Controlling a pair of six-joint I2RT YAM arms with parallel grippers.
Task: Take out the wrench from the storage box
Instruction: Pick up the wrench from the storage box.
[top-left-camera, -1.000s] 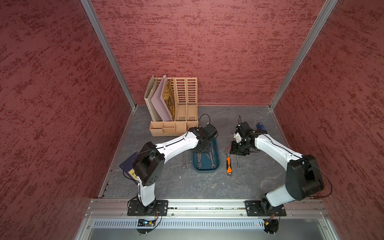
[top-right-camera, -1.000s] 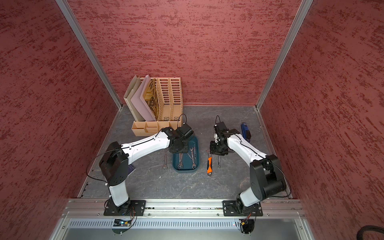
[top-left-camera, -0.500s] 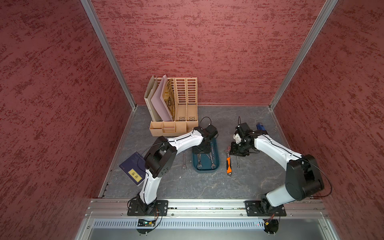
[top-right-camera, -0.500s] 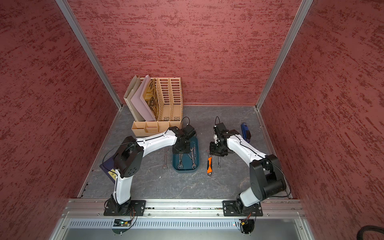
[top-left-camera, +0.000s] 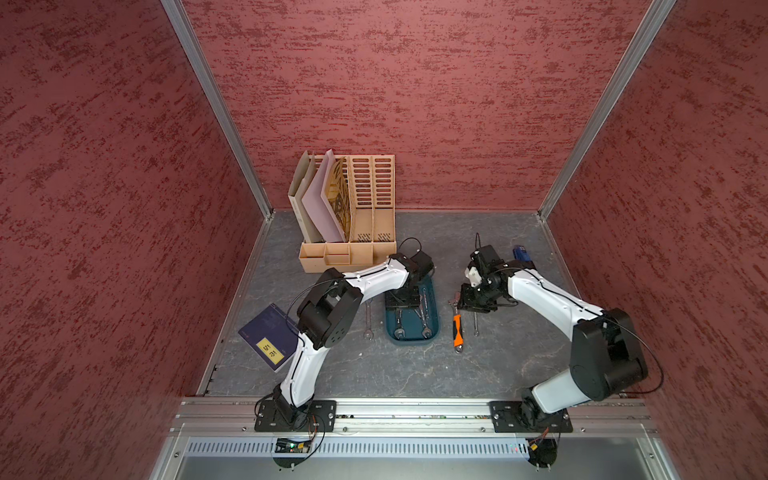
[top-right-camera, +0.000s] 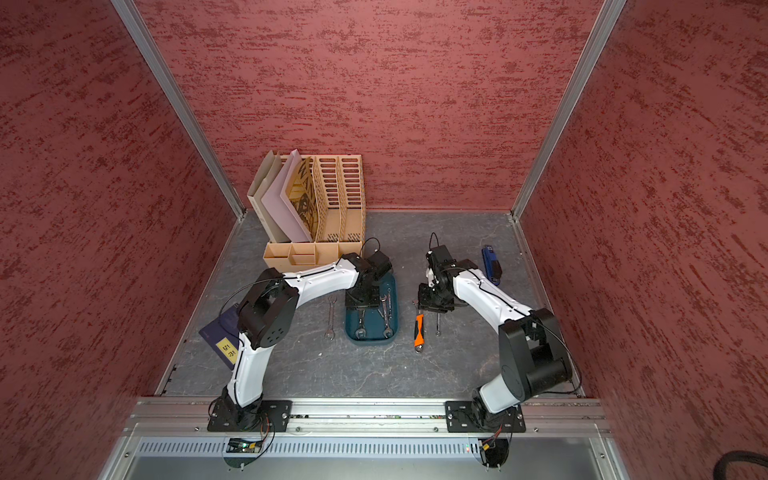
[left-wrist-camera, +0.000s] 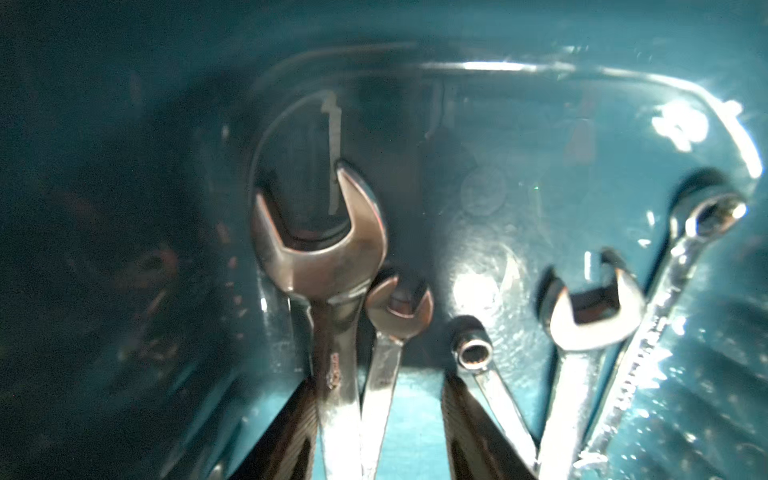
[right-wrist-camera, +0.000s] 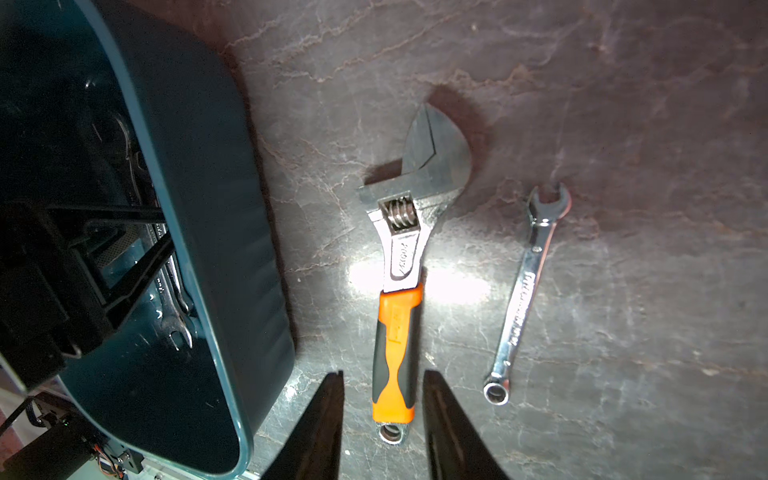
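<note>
Left gripper has settled into the shallow teal plastic storage box, apart astride a big steel wrench; grasp likely next. Right gripper apart.

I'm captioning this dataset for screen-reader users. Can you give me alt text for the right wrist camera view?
An orange-handled adjustable wrench lies on the dark marbled table, its handle end between the open fingers of the right gripper. A small silver combination wrench lies beside it, and the teal storage box stands on its other side.
</note>
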